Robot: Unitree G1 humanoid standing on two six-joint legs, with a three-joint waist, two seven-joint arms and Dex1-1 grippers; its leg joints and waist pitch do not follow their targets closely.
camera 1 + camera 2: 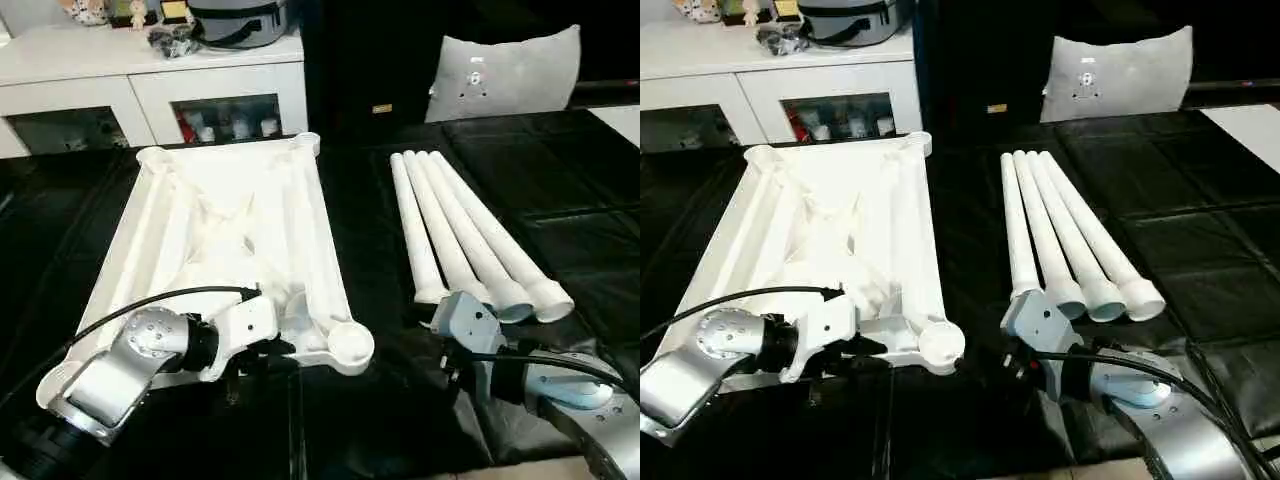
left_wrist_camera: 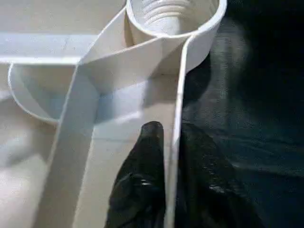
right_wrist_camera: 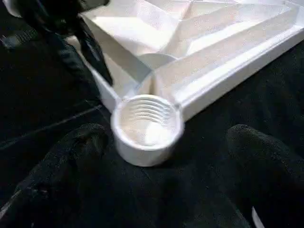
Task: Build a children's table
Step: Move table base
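Tabletop (image 1: 240, 230) lies upside down on the black surface in the head view, ribs and corner sockets facing up, toward the surface's left side. Four legs (image 1: 470, 235) lie side by side to its right, well apart from it and untouched. The left gripper (image 1: 262, 352) sits at the top's near edge, beside the near-right corner socket (image 1: 350, 345); the right gripper (image 1: 1025, 365) hovers just short of the legs' thick ends.

Left wrist view: one black finger (image 2: 145, 161) lies inside the raised rim (image 2: 176, 142) and the other outside, pinched onto the thin wall.

Right wrist view: the right gripper's fingers (image 3: 61, 166) stand wide apart, holding nothing, with the threaded socket between them and farther off.

Steadying the top looks like the step in hand; next, the right gripper must take a leg and bring it to a socket.
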